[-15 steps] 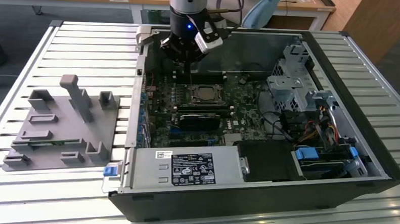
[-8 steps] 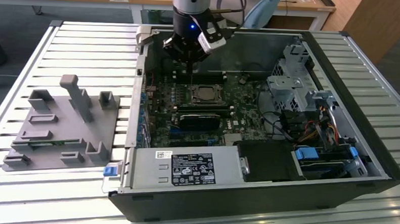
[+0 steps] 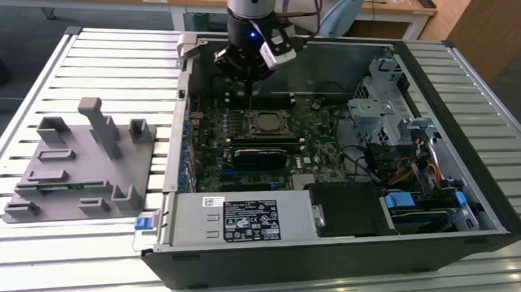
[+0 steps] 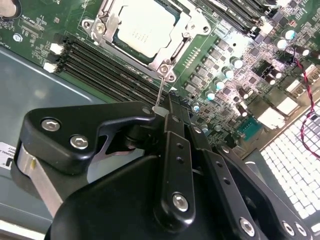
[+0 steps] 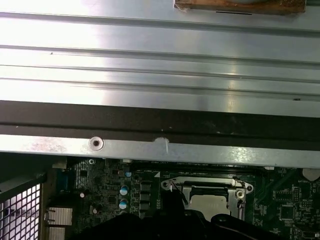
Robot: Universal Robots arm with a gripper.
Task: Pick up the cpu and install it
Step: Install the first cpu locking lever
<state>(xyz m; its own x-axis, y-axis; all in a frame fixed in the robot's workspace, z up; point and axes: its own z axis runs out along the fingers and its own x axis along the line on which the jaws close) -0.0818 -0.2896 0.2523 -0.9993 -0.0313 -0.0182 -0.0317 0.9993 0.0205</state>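
The cpu lies flat inside the motherboard socket, its silvery top showing through the metal frame; it also appears in both wrist views. My gripper hangs inside the open computer case, just behind the socket and slightly above the board. In the second wrist view the gripper has its black fingers together. A thin metal socket lever rises from the socket's corner to the fingertips; whether it is clamped between them I cannot tell.
A grey tray with upright posts sits on the slatted table at the exterior view's left, a green memory stick in it. Inside the case are a power supply, drive cages, cables and black memory slots.
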